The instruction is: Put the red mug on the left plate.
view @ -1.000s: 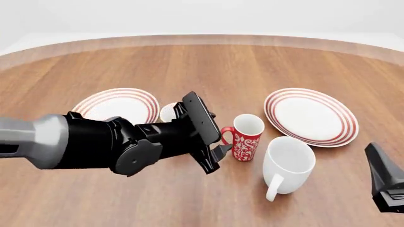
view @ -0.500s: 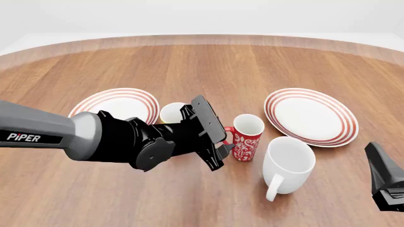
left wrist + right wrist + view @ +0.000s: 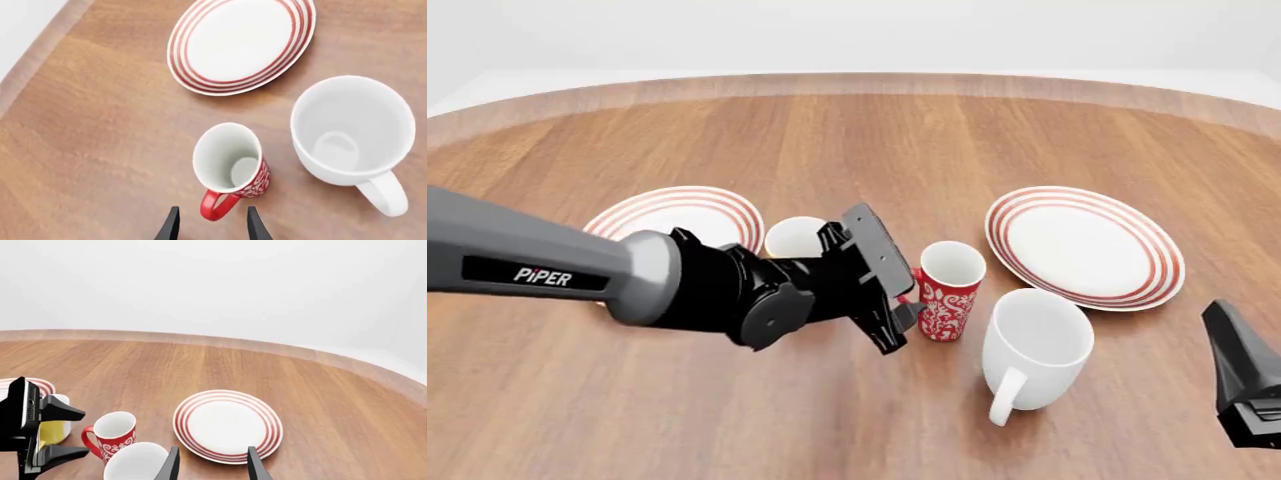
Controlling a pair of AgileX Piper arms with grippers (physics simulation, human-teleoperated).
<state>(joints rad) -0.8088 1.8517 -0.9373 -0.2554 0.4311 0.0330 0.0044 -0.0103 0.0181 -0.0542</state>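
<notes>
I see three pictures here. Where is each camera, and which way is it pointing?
Front view: fixed above and behind the arms, looking forward and down; shows the left arm reaching to the red mug.
Left wrist view: behind the left gripper, looking down on the red mug; fingertips show.
Right wrist view: behind the right gripper, looking across the table; fingertips show.
All three share the red mug and white mug.

The red mug (image 3: 949, 291) with white flowers stands upright on the table, white inside, its handle between the open fingers of the left pincer (image 3: 902, 305). The left plate (image 3: 675, 220), white with red rings, lies flat behind this pincer's arm.
</notes>
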